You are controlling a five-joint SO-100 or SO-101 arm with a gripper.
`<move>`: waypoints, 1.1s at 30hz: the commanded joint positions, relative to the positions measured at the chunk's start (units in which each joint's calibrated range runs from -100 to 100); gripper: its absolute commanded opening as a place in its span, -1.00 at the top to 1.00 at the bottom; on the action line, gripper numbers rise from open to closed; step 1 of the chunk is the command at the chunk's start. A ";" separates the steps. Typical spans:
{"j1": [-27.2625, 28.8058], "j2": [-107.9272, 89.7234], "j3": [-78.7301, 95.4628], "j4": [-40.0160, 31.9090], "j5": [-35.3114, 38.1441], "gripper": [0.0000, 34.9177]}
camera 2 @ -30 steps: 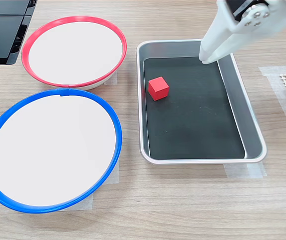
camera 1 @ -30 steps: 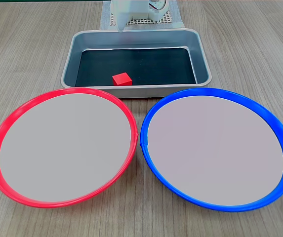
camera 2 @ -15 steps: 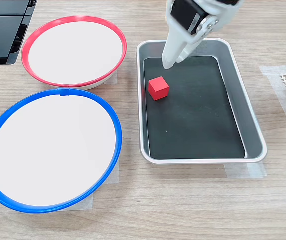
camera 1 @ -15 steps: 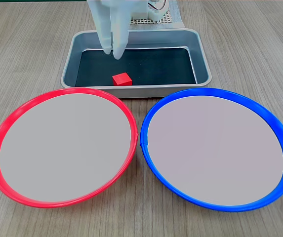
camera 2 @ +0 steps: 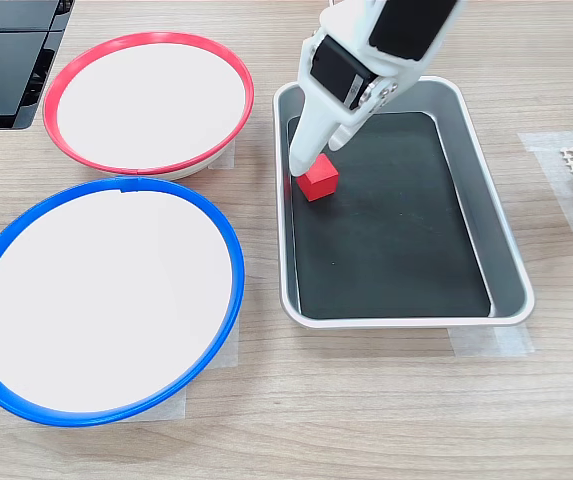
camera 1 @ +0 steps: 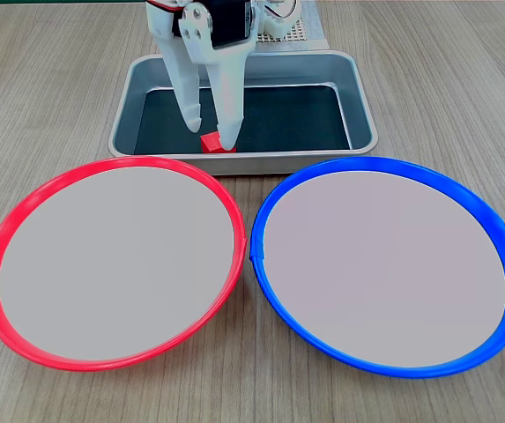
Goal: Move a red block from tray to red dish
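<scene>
1. In the first exterior view we look down from in front of the table, facing the robot arm (camera 1: 206,35) at the far end. The red dish (camera 1: 111,261) and blue dish (camera 1: 391,264) lie nearest us, the tray (camera 1: 362,106) beyond them.
2. In the second exterior view we look steeply down from one side. The tray (camera 2: 506,270) sits toward the second exterior view's right, the red dish (camera 2: 148,102) upper left, the blue dish (camera 2: 101,300) lower left.
3. Both exterior views share the tray, both dishes and the wooden table (camera 1: 464,88), at similar closeness.
</scene>
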 commanded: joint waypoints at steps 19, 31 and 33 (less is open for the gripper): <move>-2.49 -3.37 -20.93 14.25 -2.93 0.99; 6.45 27.76 -44.69 -8.12 -5.86 0.99; 6.36 32.02 -45.60 -10.76 -5.76 0.99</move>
